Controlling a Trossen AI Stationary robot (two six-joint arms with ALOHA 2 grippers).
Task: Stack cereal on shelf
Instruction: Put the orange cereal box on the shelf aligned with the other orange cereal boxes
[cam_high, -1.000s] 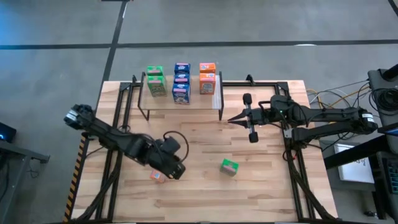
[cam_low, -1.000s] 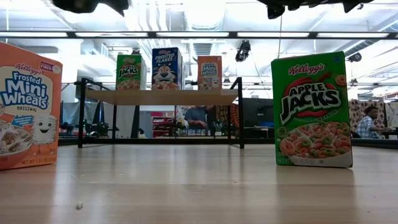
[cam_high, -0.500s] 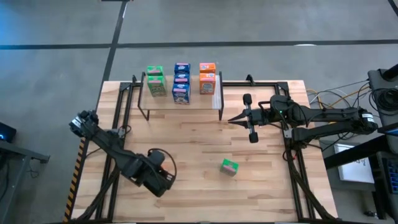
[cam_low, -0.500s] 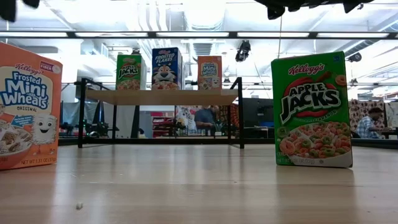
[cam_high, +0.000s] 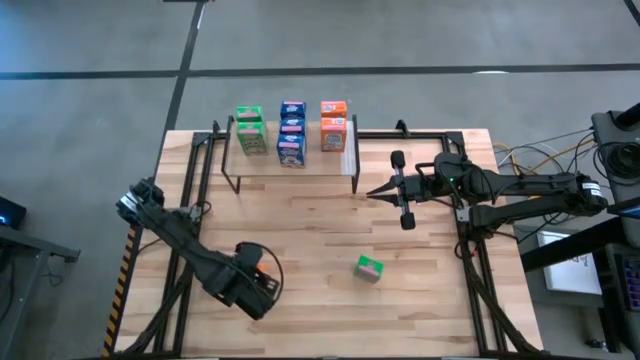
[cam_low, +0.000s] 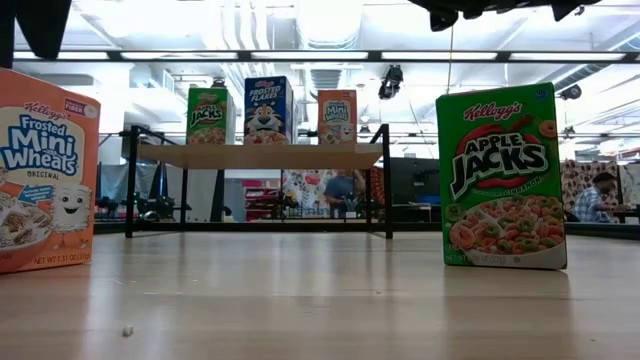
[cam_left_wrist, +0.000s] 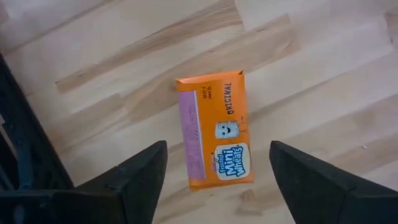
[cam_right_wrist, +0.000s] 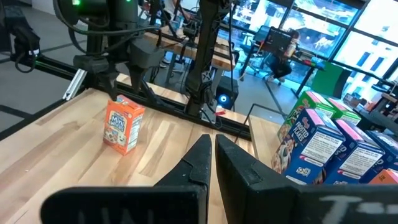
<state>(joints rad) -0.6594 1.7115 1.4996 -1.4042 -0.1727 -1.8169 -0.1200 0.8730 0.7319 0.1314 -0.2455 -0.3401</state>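
Note:
An orange cereal box (cam_left_wrist: 214, 130) stands upright on the table near its front left (cam_low: 45, 170). My left gripper (cam_left_wrist: 217, 146) hangs open just above it, pointing down, one finger on each side of the box top and touching nothing. In the high view the gripper (cam_high: 255, 290) hides that box. A green cereal box (cam_high: 369, 268) stands upright on the table right of centre (cam_low: 500, 175). The shelf (cam_high: 290, 158) at the far side carries green (cam_high: 250, 130), blue (cam_high: 291, 135) and orange (cam_high: 334, 125) boxes in rows. My right gripper (cam_high: 372, 191) is shut and level, right of the shelf.
Black frame rails (cam_high: 190, 200) run along the table's left and right sides (cam_high: 470, 240). Bare wood lies between the shelf and the two loose boxes (cam_high: 310, 230). In the low view people show in the room behind the table (cam_low: 600, 195).
My left gripper has swung toward the table's near left corner and sunk a little, turning until it points straight down over the orange box. In the high view it now covers that box. Both loose boxes stand where they were.

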